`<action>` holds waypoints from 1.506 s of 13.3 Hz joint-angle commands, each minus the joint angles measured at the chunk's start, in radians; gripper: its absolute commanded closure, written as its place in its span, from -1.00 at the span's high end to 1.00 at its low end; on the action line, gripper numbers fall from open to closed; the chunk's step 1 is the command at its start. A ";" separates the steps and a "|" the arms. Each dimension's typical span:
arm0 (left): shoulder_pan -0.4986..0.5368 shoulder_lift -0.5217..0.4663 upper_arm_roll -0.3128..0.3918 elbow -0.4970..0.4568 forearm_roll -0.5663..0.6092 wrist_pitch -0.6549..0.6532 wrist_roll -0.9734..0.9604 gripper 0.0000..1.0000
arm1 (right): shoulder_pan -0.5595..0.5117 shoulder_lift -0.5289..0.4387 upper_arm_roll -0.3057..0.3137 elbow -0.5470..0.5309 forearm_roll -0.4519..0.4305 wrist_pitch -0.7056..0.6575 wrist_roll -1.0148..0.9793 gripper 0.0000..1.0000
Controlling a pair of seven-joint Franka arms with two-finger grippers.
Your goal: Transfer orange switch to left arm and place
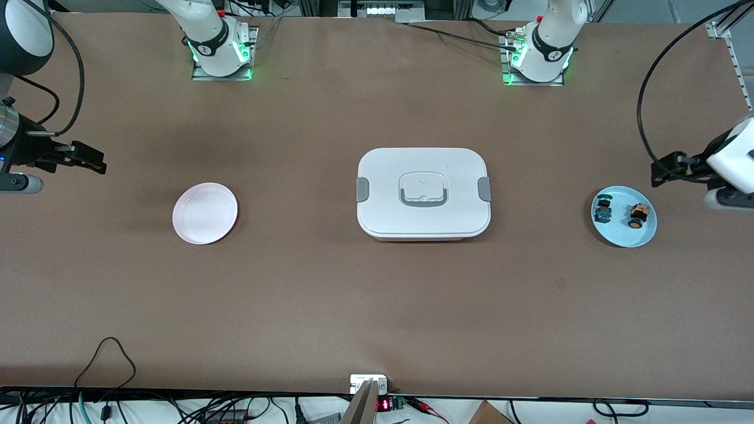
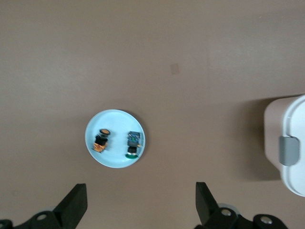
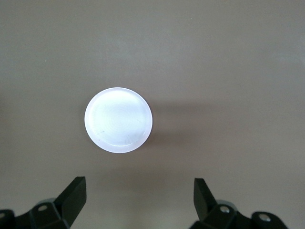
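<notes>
Both grippers hang spread and empty at the table's ends, and the orange switch sits on its blue plate.

Bare brown table (image 1: 377, 318) fills the stretch nearest the front camera. Next come the three things in a row: the blue plate (image 1: 642, 235) at the left arm's end holds the orange switch (image 1: 638, 215) beside a blue-and-green switch (image 1: 602, 210); the white box (image 1: 423, 192) stands mid-table, well apart from both plates; the white plate (image 1: 205, 212) lies toward the right arm's end. The left gripper (image 2: 140, 202) hangs above the table just beside the blue plate, fingers wide apart, touching nothing. The right gripper (image 3: 138, 198) hangs near the white plate, equally spread.
</notes>
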 commanded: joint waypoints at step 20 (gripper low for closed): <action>-0.055 -0.126 0.076 -0.116 -0.072 0.039 -0.063 1.00 | -0.009 -0.016 0.011 0.025 0.038 -0.022 0.003 1.00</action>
